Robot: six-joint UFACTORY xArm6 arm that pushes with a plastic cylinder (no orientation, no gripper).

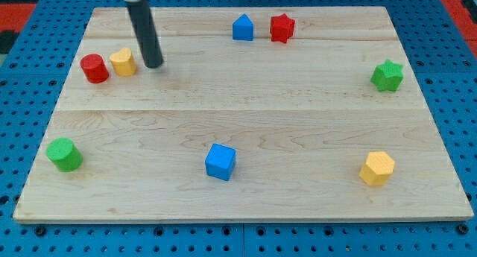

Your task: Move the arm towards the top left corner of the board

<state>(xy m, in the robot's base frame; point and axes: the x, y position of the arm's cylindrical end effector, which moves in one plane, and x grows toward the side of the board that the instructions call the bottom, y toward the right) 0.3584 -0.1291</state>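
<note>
mostly bare pale wooden board (246, 130) over blue pegboard (15, 56), my tip (154, 64) empty beside yellow block (123, 62)

I am counting eight blocks lying on the wooden board (246, 123): two red, a cylinder (94, 68) and a star (282, 27); two blue, a house shape (242, 27) and a cube (220, 162); two yellow, a small heart-shaped block (123, 62) and a hexagonal one (377, 168); two green, a cylinder (65, 154) and a star (387, 76).
</note>
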